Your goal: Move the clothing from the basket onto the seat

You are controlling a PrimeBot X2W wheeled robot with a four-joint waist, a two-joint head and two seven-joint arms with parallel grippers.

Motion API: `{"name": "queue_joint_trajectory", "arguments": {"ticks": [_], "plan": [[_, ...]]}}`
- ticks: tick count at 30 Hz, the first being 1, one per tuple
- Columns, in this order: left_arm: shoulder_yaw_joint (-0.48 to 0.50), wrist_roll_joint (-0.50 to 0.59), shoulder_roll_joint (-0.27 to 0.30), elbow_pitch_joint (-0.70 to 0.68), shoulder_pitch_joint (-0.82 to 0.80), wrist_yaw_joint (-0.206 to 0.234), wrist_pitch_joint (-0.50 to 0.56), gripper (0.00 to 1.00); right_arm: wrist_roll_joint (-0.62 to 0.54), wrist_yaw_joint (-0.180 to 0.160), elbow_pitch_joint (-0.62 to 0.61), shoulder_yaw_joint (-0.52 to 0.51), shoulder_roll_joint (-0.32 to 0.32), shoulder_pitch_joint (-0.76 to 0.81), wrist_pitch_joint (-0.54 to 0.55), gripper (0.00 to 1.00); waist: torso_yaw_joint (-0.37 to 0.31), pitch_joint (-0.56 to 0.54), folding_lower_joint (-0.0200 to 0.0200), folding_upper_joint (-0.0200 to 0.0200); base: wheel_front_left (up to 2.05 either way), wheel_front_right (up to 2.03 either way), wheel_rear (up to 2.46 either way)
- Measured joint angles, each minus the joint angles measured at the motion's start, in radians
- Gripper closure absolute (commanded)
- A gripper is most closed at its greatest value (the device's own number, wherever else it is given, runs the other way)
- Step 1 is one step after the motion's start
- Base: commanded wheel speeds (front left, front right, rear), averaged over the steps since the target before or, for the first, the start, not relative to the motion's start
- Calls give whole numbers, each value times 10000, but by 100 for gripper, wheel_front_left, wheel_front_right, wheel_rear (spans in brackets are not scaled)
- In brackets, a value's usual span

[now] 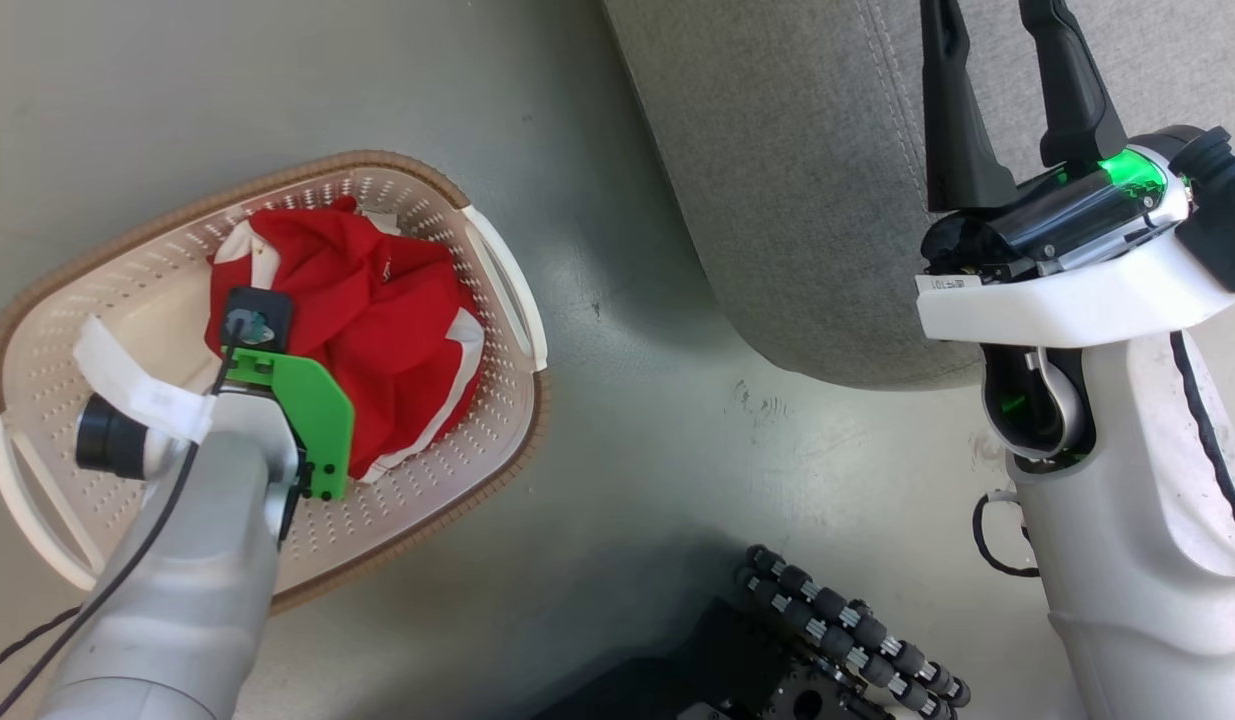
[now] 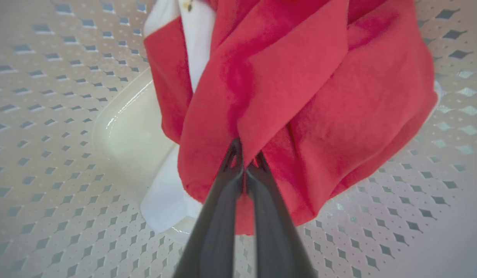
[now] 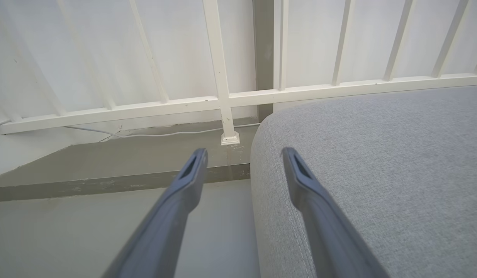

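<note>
Left wrist view, left hand (image 2: 246, 153) pinching red clothing (image 2: 319, 96), logo (image 2: 188, 4) unreadable, right hand (image 3: 244, 153) wide.

The clothing (image 1: 377, 310) is bunched in the basket (image 1: 457, 470), which is set on the floor (image 1: 627, 450). The left claw (image 2: 246, 154) is placed inside the basket from above and is closed on a fold of the clothing; the basket's bottom is seen to that claw's left and beneath it. The seat (image 1: 797, 200) is placed to the right of the basket, apart from it. The right claw (image 3: 244, 156) is held spread at the seat's left edge, 1 finger over the floor and 1 over the seat. Beyond this claw a railing (image 3: 219, 77) is stood behind the seat, with a cable (image 3: 165, 134) laid along its foot.
</note>
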Motion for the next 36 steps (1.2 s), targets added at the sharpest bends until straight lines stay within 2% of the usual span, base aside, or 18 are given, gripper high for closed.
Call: {"name": "queue_joint_trajectory", "arguments": {"ticks": [9, 18, 30, 36], "plan": [[-123, 10, -251, 38, -1, -8, -529, 100, -140, 0, 236, -12, 0, 2, 0, 0, 225, -491, 0, 0, 0, 0, 0], [-359, -100, -489, -35, 28, -360, -1250, 100, -330, 2, 550, -117, -247, 53, 0, 0, 755, -1213, 0, 0, 0, 0, 0], [-412, -1233, -527, -704, 668, -721, -2420, 100, -493, 10, 1158, 81, -842, 506, 0, 0, 1679, -2330, 0, 0, 0, 0, 0], [-920, -1881, -543, -1423, 1130, -853, -2890, 100, -529, 10, 1455, 73, -1032, 712, 0, 0, 2296, -3133, 0, 0, 0, 0, 0]]}}
